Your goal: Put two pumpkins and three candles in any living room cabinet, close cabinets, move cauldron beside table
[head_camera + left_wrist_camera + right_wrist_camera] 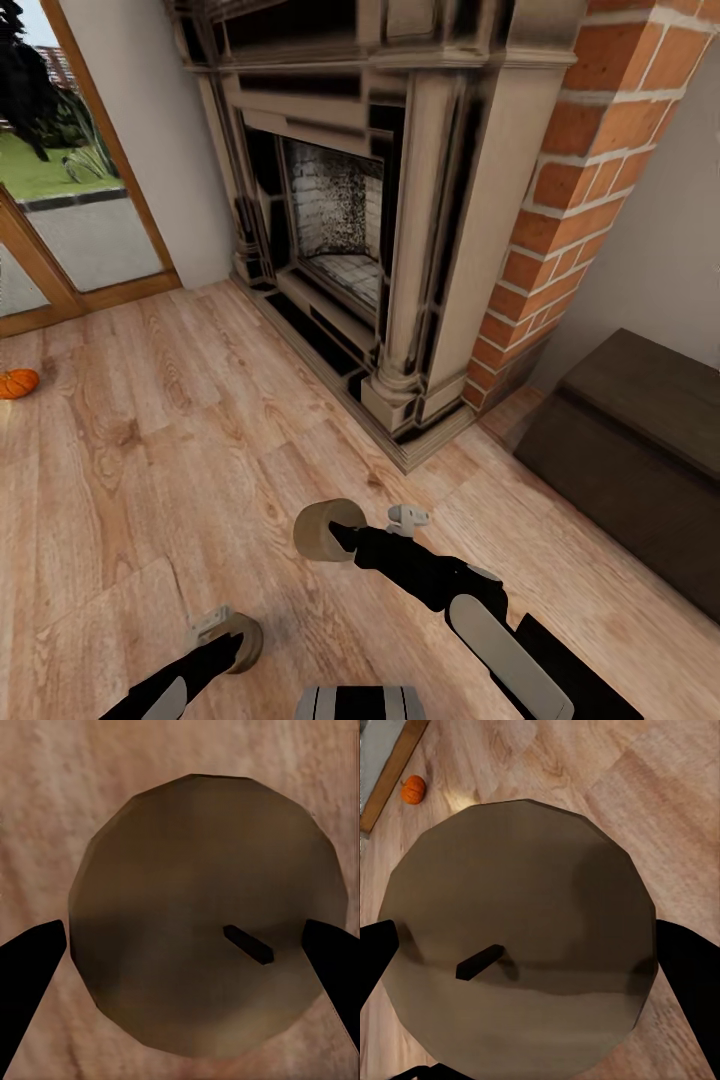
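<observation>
Two candles are held above the wood floor [150, 480], one [325, 528] clamped in the right gripper [345, 535], one [240, 640] in the left gripper [225, 640]; one pumpkin [17, 383] lies by the glass door [60, 200], one cabinet [640, 450] stands right of the fireplace [370, 220].

Black arms with grey panels, right pincer [345, 530] black, pale wrist fitting.

Wood floor [180, 470]: pumpkin [17, 383] (far left), cabinet [640, 455].

We see tan candles [322, 530] [240, 640], dark wicks; orange pumpkin [17, 383]; dark-brown wood-grain cabinet [640, 450]; light oak floor [180, 480]; red brick chimney [590, 170], cream-and-black mantel [440, 250].
</observation>
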Controlling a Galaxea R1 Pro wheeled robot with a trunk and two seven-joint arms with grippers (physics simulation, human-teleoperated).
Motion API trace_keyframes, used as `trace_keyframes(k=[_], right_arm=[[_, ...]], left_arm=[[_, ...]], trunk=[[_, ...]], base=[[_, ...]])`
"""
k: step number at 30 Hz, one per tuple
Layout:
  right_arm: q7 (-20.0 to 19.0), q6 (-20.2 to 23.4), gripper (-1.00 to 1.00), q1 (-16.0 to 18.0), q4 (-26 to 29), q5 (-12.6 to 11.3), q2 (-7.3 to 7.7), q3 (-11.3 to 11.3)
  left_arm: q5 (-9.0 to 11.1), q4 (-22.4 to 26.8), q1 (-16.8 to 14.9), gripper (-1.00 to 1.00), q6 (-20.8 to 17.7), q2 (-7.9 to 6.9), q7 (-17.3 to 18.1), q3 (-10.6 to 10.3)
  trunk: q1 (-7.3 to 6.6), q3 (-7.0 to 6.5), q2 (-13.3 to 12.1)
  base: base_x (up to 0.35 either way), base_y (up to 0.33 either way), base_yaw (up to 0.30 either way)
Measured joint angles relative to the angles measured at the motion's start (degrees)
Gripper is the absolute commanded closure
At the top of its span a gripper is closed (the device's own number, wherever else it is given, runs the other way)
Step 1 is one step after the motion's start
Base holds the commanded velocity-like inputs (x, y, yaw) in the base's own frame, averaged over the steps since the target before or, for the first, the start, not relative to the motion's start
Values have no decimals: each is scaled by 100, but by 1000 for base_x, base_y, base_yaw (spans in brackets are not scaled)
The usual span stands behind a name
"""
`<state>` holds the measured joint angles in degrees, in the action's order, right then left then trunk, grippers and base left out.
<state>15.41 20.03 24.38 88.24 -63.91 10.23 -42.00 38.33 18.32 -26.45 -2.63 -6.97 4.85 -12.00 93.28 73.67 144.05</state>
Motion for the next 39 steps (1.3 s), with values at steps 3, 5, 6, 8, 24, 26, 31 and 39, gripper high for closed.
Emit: trace_keyframes(k=[3,5,6,8,24,26,31,39], right_arm=[[1,0,100,0,-3,0,1,0],[4,3,100,0,-6,-1,-2,0],[6,12,100,0,-9,-2,-4,0],[7,31,100,0,-14,3,-6,0],[42,54,100,0,-36,-239,4,76],[48,56,100,0,-39,-231,4,129],[86,100,100,0,-77,-246,1,199],[104,82,100,0,-151,-237,1,202]], left_arm=[[2,1,0,100,1,0,33,-3],[20,0,0,100,-3,-9,74,9],[27,0,0,100,-6,-15,86,15],[39,5,-1,100,-18,-27,95,19],[231,2129,-12,100,-3181,-1388,81,1296],[276,2512,-11,100,-3833,-1559,67,1677],[278,3522,8,100,-5042,-1755,34,2283],[338,3606,7,100,-5149,-1724,33,2326]], trunk=[[-8,-67,-4],[-13,-111,-7],[-15,-133,-8],[-21,-177,-11],[-62,-533,-32],[-68,-578,-35],[-80,-688,-42],[-100,-867,-52]], base=[[0,0,0],[0,0,0],[0,0,0],[0,0,0],[0,0,0],[0,0,0],[0,0,0],[0,0,-21]])
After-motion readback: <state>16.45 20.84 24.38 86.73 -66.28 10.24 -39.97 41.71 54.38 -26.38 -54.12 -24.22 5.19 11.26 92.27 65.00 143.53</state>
